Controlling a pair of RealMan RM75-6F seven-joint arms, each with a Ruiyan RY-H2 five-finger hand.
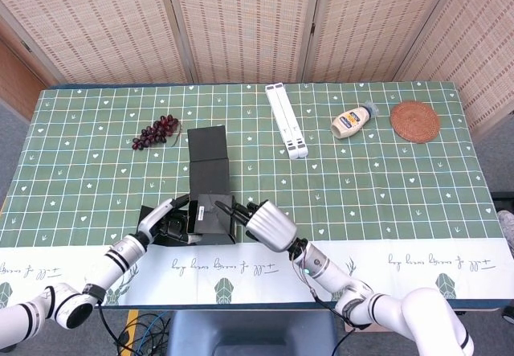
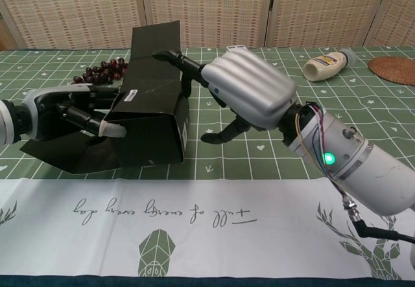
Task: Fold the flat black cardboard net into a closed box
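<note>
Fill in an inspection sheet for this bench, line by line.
Surface: table under a green checked cloth.
Job's things: black box, partly folded, lid flap raised.
Clutter: grapes, white stand, mayo bottle, woven coaster.
Hands: left hand holds the box's left side; right hand with fingers on its top.
Cables: wires at the right wrist.
Surroundings: folding screens behind.
</note>
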